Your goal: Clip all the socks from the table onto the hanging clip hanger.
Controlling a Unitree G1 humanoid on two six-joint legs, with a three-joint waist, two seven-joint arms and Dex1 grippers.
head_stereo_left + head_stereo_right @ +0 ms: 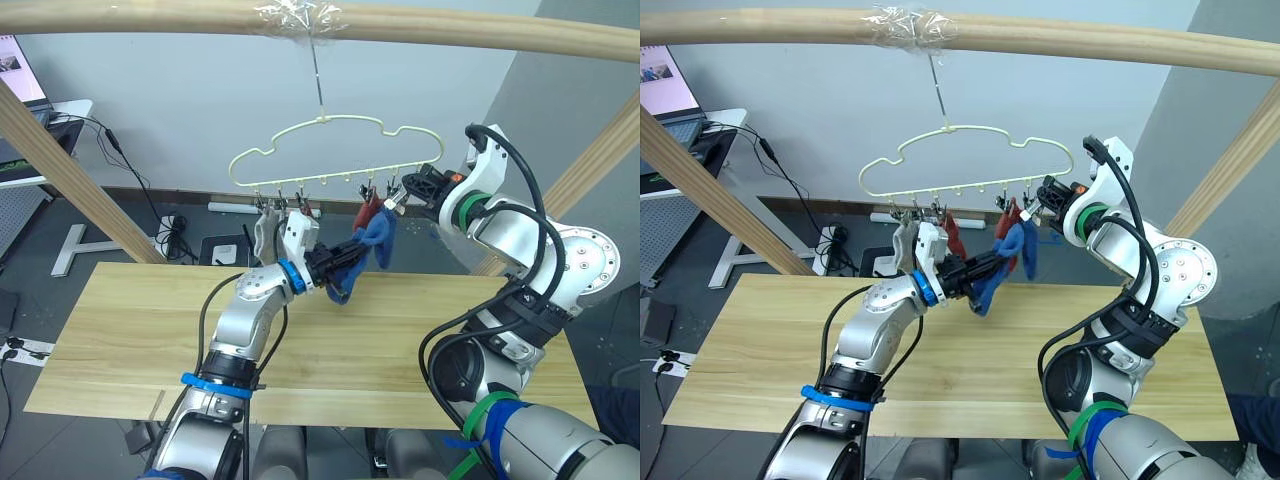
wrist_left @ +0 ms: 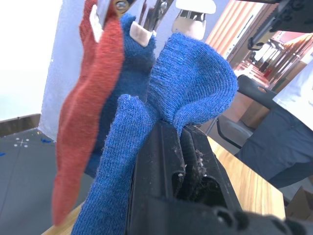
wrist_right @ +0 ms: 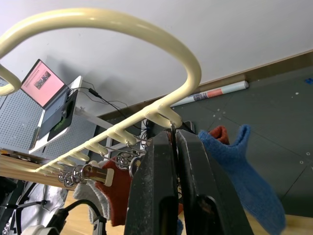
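Blue ribbed sock [image 1: 372,242] slants up toward my clip hanger [image 1: 335,150]; left gripper [image 1: 345,262] clamps it, right gripper [image 1: 405,193] pinches a clip.

Across the top of the frame, a round pale wooden rail [image 1: 480,30] with a wad of clear tape [image 1: 298,16] wrapped around its middle. Slanted wooden posts [image 1: 70,175] coming down at the left and right edges. Upper left corner: a lit laptop screen [image 1: 20,68] on a white desk [image 1: 40,150], with black cables [image 1: 125,165] trailing down toward the dark grey floor [image 1: 120,235]. Plain pale wall [image 1: 180,100] behind everything, with a baseboard along the bottom. In the right wrist view, a white tube-like thing [image 3: 215,93] lying on the floor by the baseboard; can't tell what exactly.
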